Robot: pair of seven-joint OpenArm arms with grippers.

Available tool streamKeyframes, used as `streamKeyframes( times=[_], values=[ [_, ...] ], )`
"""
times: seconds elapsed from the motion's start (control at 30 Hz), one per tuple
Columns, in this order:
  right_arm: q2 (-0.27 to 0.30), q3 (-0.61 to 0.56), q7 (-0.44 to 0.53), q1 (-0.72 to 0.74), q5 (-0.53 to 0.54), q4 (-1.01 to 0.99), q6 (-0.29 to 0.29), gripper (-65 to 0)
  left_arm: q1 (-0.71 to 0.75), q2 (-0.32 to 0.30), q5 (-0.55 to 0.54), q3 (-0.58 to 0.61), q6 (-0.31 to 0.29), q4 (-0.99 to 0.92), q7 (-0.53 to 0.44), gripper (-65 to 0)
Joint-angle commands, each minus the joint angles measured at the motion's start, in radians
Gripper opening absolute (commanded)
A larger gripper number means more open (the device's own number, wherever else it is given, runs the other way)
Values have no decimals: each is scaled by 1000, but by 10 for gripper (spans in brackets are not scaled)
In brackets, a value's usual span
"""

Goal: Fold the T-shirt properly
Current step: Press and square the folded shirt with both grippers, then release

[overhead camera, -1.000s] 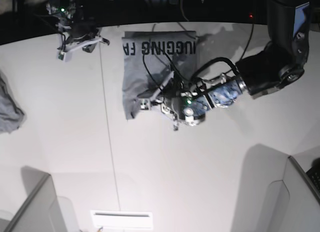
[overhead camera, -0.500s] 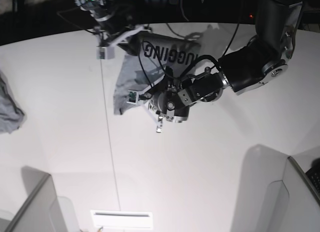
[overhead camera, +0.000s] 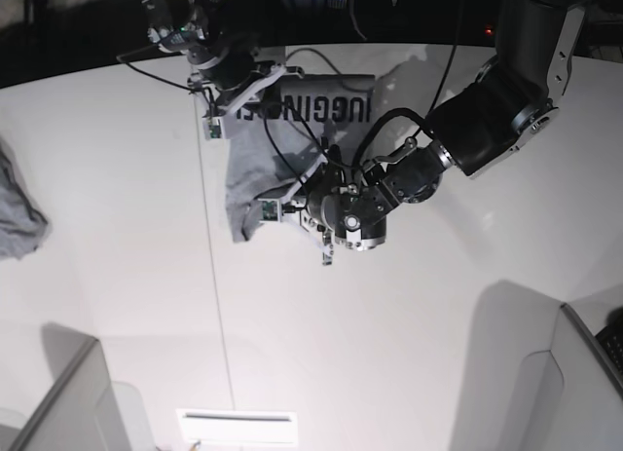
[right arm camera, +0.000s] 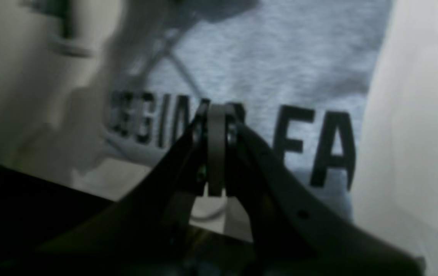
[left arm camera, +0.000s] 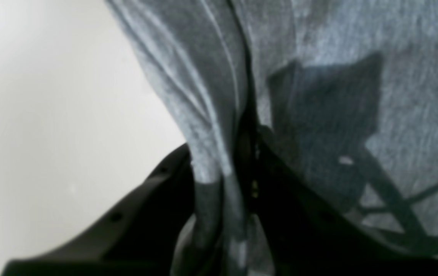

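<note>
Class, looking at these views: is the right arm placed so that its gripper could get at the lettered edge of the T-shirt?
Probably yes. The right gripper, shut, hangs well above the T-shirt at its lettering, with nothing between them. The left gripper pinches a fold elsewhere.

Bunched grey cloth (overhead camera: pixel 19 215) at white table (overhead camera: pixel 409 354) left edge.

1. In the base view the left arm reaches in from the upper right of the frame, elbow bent, wrist turned toward the centre.
2. The left gripper (overhead camera: pixel 292 193) sits at centre frame, jaws pinched on a fold of the T-shirt (overhead camera: pixel 255 169).
3. The right arm enters from the top left.
4. The right gripper (overhead camera: pixel 229 102) has its jaws pressed together, with nothing between them in the wrist view.
</note>
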Motion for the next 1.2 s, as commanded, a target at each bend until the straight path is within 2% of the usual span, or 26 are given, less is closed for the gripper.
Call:
streamKeyframes(
  times=[0.0,0.17,0.33,0.43,0.73,1.0,1.1,1.17],
  values=[
    [0,0,12,5,2,-4,7,-650,-1,-11,70,2,7,-18,74,-650],
    [0,1,17,10,2,-71,7,-650,-10,8,70,-1,7,-26,74,-650],
    [2,1,17,4,2,7,8,-650,-12,28,72,-3,7,-21,77,-650],
    [37,-2,15,2,5,59,7,-650,-12,30,72,-5,7,-18,77,-650],
    [46,1,15,4,5,62,7,-650,-61,30,61,-6,7,-18,80,-650],
    [46,1,15,7,5,61,7,-650,-107,41,61,-11,7,-16,80,-308],
    [46,1,15,8,5,61,7,-650,-127,67,61,-72,7,-16,80,-201],
    [46,1,15,8,5,61,7,-650,-134,88,61,-132,7,-16,80,-155]
  ],
)
